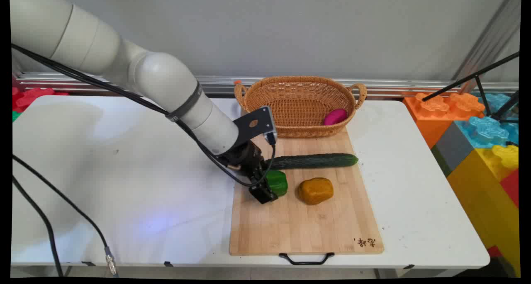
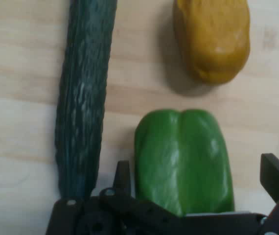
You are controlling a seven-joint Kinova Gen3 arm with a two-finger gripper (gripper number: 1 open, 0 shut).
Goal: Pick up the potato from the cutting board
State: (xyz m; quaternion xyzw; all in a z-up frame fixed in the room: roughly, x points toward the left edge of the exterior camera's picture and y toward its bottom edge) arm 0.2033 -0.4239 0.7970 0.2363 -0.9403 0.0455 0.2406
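My gripper (image 2: 198, 188) straddles the green pepper (image 2: 183, 159) on the cutting board (image 1: 307, 230), jaws spread, cucumber (image 2: 83, 107) alongside.

- We see a cutting board (image 1: 307, 217) of pale wood, matt, with fine straight grain.
- The green pepper (image 2: 182, 159) has smooth, glossy, waxy-looking skin.
- The cucumber (image 2: 83, 98) is dark green, rough and bumpy, with a slight sheen.
- The yellow-brown vegetable (image 2: 213, 39) looks matt and faintly pitted.
- The basket (image 1: 298, 103) is woven tan wicker, ribbed in texture.
- The pink object (image 1: 335, 117) in it appears smooth.
- The gripper (image 1: 269, 188) looks like matt black plastic.
- The table (image 1: 124, 184) is smooth white, softly reflective.
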